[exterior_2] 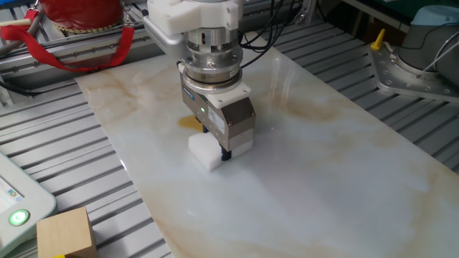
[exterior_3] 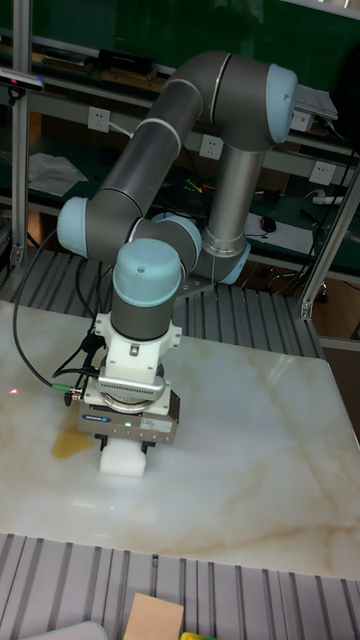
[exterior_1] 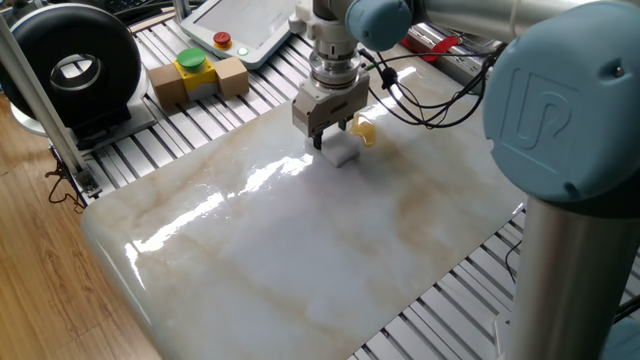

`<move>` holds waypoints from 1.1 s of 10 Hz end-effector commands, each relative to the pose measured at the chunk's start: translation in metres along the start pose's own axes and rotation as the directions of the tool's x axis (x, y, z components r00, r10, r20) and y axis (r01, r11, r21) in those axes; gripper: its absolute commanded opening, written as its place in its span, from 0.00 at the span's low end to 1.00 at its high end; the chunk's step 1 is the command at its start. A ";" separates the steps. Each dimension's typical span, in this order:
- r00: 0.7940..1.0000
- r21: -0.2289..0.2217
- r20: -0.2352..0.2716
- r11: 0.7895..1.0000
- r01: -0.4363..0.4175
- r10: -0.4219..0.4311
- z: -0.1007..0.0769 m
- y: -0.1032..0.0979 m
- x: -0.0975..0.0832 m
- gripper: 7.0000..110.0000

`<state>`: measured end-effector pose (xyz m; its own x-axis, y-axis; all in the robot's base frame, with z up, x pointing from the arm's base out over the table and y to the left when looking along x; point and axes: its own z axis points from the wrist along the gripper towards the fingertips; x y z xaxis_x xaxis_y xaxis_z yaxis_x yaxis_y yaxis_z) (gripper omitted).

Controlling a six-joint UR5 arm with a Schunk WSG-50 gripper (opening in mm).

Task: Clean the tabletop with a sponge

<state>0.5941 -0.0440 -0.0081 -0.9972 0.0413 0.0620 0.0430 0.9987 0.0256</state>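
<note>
The white marble-look tabletop (exterior_1: 300, 260) (exterior_2: 323, 186) (exterior_3: 260, 450) fills the middle of each view. A small white sponge (exterior_1: 343, 152) (exterior_2: 206, 152) (exterior_3: 122, 460) rests flat on it, and my gripper (exterior_1: 330, 139) (exterior_2: 224, 152) (exterior_3: 124, 447) points straight down, shut on the sponge. An amber liquid stain (exterior_1: 364, 130) (exterior_2: 188, 122) (exterior_3: 70, 445) lies right beside the sponge, on the side toward the slab's edge. The gripper body hides part of the sponge's top.
A tan cardboard box with a yellow-green button (exterior_1: 198, 76) (exterior_2: 66, 233) sits on the ribbed aluminium frame (exterior_1: 150, 140) off the slab. A white tablet-like pendant (exterior_1: 240, 25) and black cables (exterior_1: 430, 95) lie nearby. A black round device (exterior_1: 70, 65) stands at the left.
</note>
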 end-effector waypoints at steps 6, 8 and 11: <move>1.000 0.004 0.001 1.000 -0.009 0.009 -0.002 -0.005 0.000 0.00; 1.000 0.004 0.001 1.000 -0.008 0.008 -0.002 -0.006 0.001 0.00; 1.000 0.004 0.003 1.000 -0.003 0.003 0.001 -0.010 0.001 0.00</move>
<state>0.5922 -0.0524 -0.0087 -0.9972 0.0399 0.0624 0.0407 0.9991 0.0112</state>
